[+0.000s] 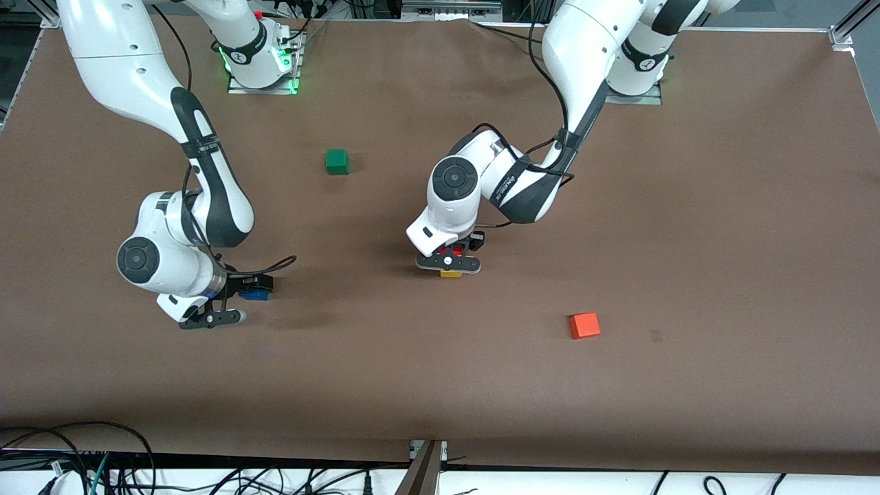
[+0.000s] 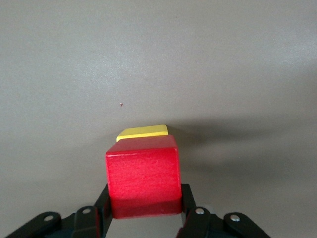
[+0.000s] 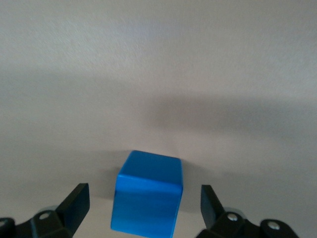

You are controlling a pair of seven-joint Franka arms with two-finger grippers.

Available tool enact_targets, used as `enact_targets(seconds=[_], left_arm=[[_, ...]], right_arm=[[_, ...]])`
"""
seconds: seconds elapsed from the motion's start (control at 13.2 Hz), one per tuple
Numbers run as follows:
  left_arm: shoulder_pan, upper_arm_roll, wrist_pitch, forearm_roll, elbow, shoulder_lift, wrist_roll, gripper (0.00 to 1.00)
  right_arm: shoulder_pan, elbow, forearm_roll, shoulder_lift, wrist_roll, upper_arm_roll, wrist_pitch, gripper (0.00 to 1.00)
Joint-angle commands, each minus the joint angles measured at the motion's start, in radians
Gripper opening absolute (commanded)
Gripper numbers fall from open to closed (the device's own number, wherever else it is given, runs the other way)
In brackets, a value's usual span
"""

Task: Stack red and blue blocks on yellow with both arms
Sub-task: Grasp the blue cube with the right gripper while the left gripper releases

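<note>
Front view gives you a brown, matte table [image 1: 687, 227] with five plain cubes in sight. Toward the right arm's end, your right gripper [image 1: 237, 302] stands wide apart around the blue block [image 1: 254, 295], fingers [image 3: 74, 203] clear of its smooth faces, gripping nothing. A green cube [image 1: 337, 161] sits farther from the front camera, well apart. Near the table's middle, your left gripper [image 1: 450, 261] is clamped on the red block [image 2: 143, 176], held over the yellow cube [image 2: 142, 132], which peeks out beneath; you cannot tell whether they touch. An orange cube [image 1: 584, 325] lies toward the left arm's end.
</note>
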Motion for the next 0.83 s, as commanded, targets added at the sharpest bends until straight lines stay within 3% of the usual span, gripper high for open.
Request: enact_targets(seconds=[0.0, 0.15, 0.23, 0.3, 0.45, 0.6, 0.76], left_arm=[[-0.009, 0.01, -0.004, 0.015, 0.037, 0.018, -0.014, 0.0], [-0.009, 0.016, -0.004, 0.016, 0.037, 0.018, -0.012, 0.0], [-0.003, 0.016, -0.004, 0.015, 0.037, 0.016, -0.014, 0.58], [0.0, 0.017, -0.005, 0.015, 0.038, 0.012, -0.011, 1.0], [0.005, 0.019, -0.02, 0.015, 0.069, 0.002, -0.017, 1.0], [0.005, 0.039, -0.124, 0.009, 0.135, -0.005, -0.015, 1.0], [0.034, 0.05, -0.23, 0.01, 0.207, -0.017, -0.008, 1.0]], right_arm=[[0.003, -0.043, 0.014, -0.022, 0.004, -0.002, 0.026, 0.94], [0.003, -0.045, 0.014, -0.022, 0.004, -0.002, 0.024, 0.82], [0.003, -0.045, 0.014, -0.022, 0.004, -0.002, 0.026, 0.76], [0.003, -0.046, 0.014, -0.022, 0.004, -0.002, 0.024, 0.68], [0.003, -0.053, 0.014, -0.024, 0.004, -0.002, 0.024, 0.5], [0.003, -0.045, 0.014, -0.035, 0.004, -0.002, 0.014, 0.34], [0.007, -0.025, 0.014, -0.065, 0.004, -0.002, -0.046, 0.33]])
